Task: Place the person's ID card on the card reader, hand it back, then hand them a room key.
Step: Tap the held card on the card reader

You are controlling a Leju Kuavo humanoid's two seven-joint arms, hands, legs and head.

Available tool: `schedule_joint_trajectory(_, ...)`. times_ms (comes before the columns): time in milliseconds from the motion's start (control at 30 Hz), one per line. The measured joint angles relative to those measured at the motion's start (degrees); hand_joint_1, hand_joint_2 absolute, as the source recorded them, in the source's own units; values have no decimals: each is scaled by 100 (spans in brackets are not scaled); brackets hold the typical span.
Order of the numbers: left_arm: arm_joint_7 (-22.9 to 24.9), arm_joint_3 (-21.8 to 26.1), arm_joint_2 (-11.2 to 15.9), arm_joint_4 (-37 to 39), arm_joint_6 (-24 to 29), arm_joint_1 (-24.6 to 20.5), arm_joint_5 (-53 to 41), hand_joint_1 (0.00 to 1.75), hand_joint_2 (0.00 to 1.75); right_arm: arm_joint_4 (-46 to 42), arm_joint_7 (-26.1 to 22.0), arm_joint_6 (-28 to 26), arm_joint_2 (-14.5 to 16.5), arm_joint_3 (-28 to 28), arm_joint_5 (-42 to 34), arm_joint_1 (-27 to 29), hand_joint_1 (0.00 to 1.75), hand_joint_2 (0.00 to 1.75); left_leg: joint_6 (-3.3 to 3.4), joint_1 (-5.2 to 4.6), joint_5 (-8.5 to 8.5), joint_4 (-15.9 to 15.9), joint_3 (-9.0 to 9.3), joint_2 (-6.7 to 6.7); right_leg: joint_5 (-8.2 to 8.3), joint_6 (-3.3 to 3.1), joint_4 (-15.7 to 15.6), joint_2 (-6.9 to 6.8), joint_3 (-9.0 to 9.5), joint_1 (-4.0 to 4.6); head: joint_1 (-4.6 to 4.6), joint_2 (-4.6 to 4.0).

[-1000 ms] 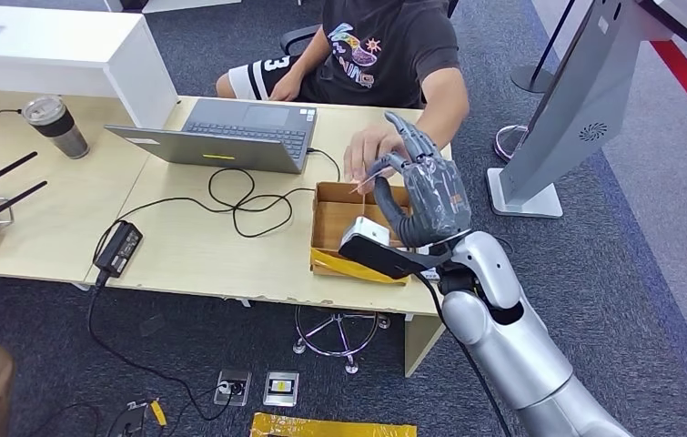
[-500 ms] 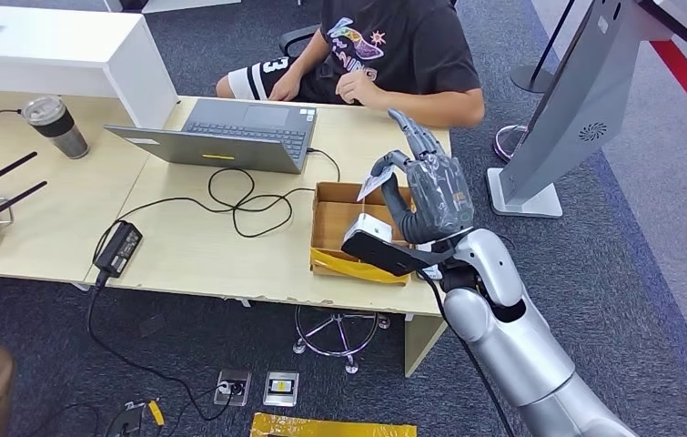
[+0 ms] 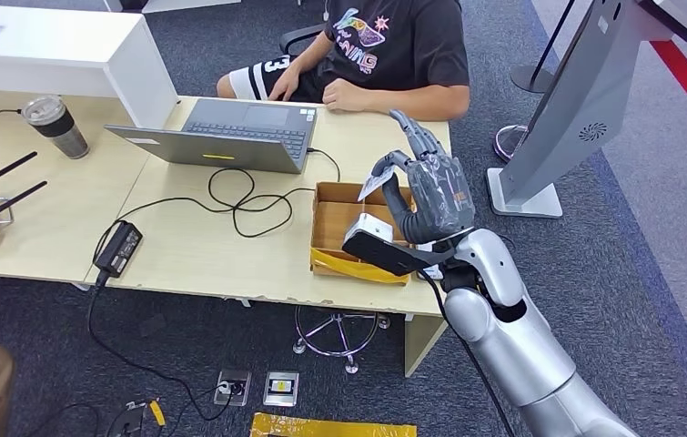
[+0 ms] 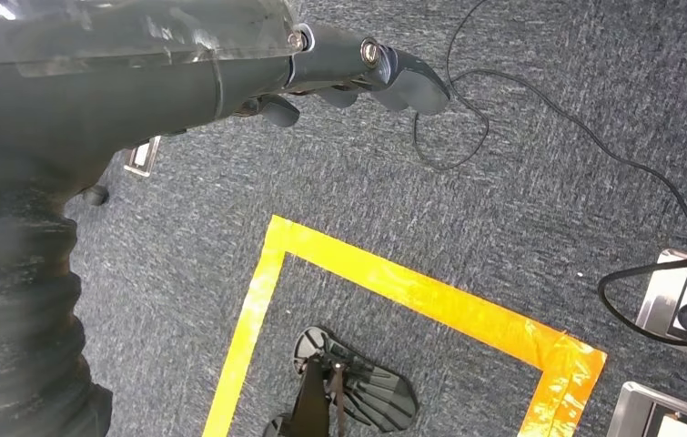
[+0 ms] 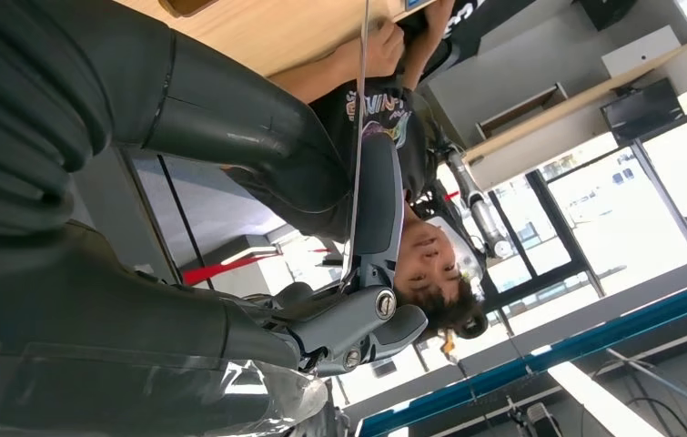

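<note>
Robot hand (image 3: 430,196) pinches ID card (image 3: 371,185) above cardboard box (image 3: 330,228).

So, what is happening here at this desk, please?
The robot's right hand pinches a thin white card between thumb and a finger, holding it above the open brown cardboard box on the pale wooden desk. A seated person in a black printed T-shirt rests both hands near the grey laptop. The left hand hangs over the carpet.
</note>
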Motion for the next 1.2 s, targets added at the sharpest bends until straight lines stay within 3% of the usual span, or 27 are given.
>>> schedule_joint_trajectory(300, -3, -4, 0, 0, -4, 0, 10, 0, 175, 35, 42, -26, -13, -4, -33, -14, 175, 175, 0, 0, 0, 0, 0, 0, 0, 0, 0, 0, -1, 0, 0, -1)
schedule_joint_trajectory(500, -31, -4, 0, 0, -1, -1, 52, 0, 175, 412, -18, -366, -65, -73, -206, -110, 175, 175, 0, 0, 0, 1, 2, 2, 0, 0, -1, 1, -4, 0, 0, -1)
schedule_joint_trajectory(600, -32, -4, 5, 0, 78, -2, 110, 0, 175, 703, 53, -773, -182, -236, -791, -72, 175, 175, 0, -1, 0, 3, 1, -1, 0, 0, -4, -5, -7, 0, -1, -1)
schedule_joint_trajectory(767, -34, -4, 49, 2, 137, 29, 172, 0, 175, 1632, -399, -1472, -446, -757, -1481, 3, 175, 175, 1, -6, -1, 4, -11, 4, 4, 2, -3, -1, -11, -7, 3, -1)
schedule_joint_trajectory(1200, -42, -4, 61, 2, 164, 4, 198, 0, 175, 2409, -207, -1437, -474, -1141, -1304, 47, 175, 175, 1, -4, -2, 3, -12, 17, 7, 2, 0, 11, -21, -5, 0, 0)
